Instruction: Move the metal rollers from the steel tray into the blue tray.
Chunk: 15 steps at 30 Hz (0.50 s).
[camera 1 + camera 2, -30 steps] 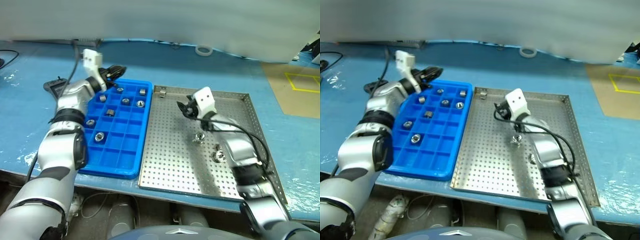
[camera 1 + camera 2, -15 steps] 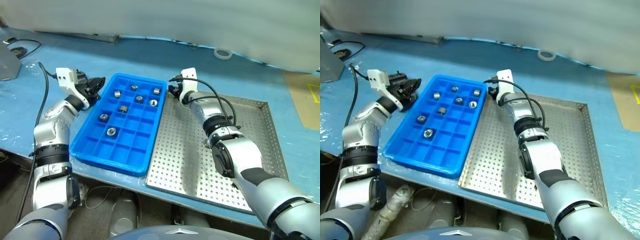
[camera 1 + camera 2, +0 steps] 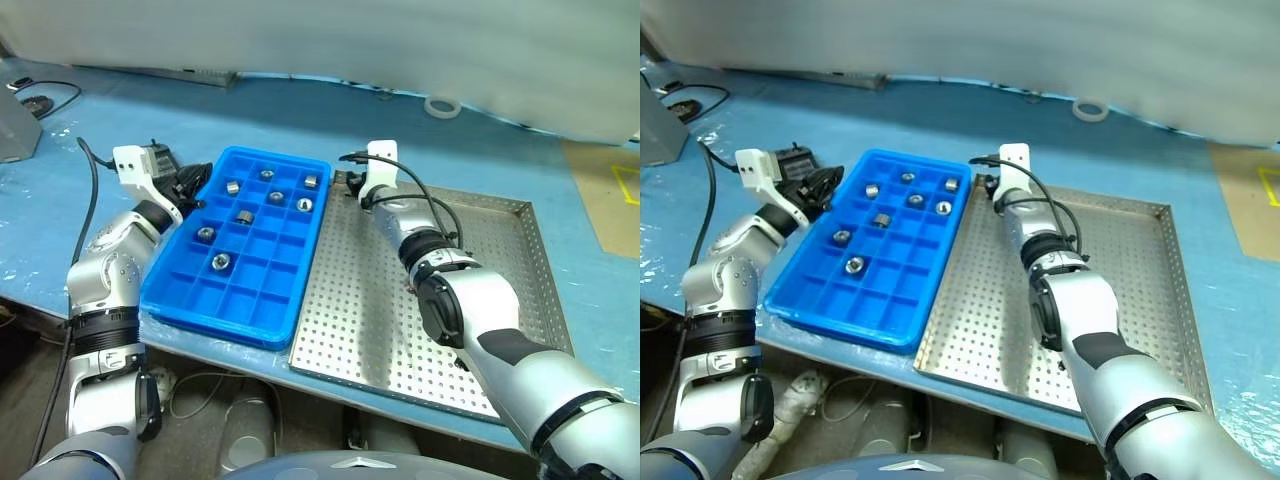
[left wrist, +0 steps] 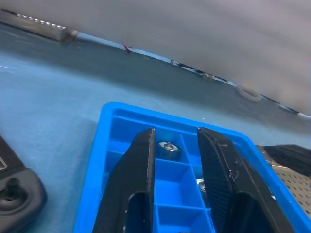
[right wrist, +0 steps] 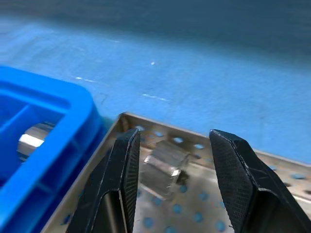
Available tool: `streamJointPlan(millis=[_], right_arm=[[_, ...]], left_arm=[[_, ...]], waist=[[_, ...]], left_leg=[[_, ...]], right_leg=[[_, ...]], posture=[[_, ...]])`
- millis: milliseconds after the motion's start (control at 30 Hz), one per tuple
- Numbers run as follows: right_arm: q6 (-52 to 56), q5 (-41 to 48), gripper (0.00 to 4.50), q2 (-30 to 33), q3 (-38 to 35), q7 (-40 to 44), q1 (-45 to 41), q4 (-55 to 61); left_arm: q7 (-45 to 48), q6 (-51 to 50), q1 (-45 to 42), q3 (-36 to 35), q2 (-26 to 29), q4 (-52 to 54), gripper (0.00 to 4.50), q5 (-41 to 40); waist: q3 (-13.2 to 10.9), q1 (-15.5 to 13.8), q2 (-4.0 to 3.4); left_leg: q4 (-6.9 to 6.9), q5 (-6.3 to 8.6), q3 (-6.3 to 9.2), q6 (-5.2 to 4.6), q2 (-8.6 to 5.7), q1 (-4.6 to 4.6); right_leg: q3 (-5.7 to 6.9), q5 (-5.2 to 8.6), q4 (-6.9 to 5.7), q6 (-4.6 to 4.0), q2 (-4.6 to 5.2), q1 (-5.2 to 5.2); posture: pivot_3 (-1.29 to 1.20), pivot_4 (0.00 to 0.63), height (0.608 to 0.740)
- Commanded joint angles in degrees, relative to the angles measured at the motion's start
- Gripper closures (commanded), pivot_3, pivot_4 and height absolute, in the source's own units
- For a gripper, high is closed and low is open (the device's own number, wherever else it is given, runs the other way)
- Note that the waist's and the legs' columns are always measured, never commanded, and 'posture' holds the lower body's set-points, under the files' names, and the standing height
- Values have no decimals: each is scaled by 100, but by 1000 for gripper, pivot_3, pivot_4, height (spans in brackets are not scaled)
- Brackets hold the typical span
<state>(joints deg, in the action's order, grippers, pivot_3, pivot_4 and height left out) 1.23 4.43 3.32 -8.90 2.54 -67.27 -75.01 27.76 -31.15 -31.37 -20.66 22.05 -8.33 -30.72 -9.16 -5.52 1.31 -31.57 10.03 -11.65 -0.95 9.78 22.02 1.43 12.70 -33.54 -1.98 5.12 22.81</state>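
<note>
The blue tray (image 3: 268, 292) lies left of the steel tray (image 3: 350, 320), and several metal rollers (image 3: 220, 262) sit in its far compartments. My right gripper (image 5: 175, 138) reaches into the steel tray's far left corner. It is open, and one metal roller (image 5: 165, 167) lies on the perforated floor between its fingertips, touching neither. My left gripper (image 4: 176, 133) hovers at the blue tray's far left edge, shut with a narrow gap and holding nothing. My right arm hides part of the steel tray's floor.
A white tape ring (image 3: 441, 105) lies on the pale blue table sheet beyond the steel tray. A black device (image 4: 14, 194) rests beside my left gripper. A grey object (image 3: 15, 125) and cables (image 3: 35, 100) are at the far left. The table's front edge runs just before both trays.
The camera has shifted. My right arm has stretched from the steel tray's middle to its far left corner. My left gripper has drawn back from over the blue tray to its left edge.
</note>
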Motion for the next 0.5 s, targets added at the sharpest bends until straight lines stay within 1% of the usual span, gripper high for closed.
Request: streamJointPlan(millis=[33,200,333,500], right_arm=[[-60,87,2134,-47,-154,-61,-186,121],[-28,47,2134,-101,-227,-150,-177,100],[41,48,2134,-72,-313,-439,-108,27],[38,-30,2134,-183,-281,-462,-96,12]], left_arm=[[-22,-9,-141,-39,57,147,3058,-139],[-12,-30,-99,15,84,161,3058,-141],[-34,-29,-42,25,58,208,3058,-142],[-75,-41,13,57,19,282,3058,-165]], waist=[[0,-1,0],[0,-11,2],[0,-8,2],[0,-2,2]], left_leg=[[1,0,0,0,0,1],[3,1,0,-2,-4,8],[3,1,0,-2,-3,6],[4,0,0,0,-3,6]], right_leg=[[0,0,0,0,0,1],[0,0,6,1,1,2],[1,0,5,1,1,3],[0,0,5,2,0,5]], posture=[[161,150,740],[163,150,740],[169,150,740],[174,150,740]])
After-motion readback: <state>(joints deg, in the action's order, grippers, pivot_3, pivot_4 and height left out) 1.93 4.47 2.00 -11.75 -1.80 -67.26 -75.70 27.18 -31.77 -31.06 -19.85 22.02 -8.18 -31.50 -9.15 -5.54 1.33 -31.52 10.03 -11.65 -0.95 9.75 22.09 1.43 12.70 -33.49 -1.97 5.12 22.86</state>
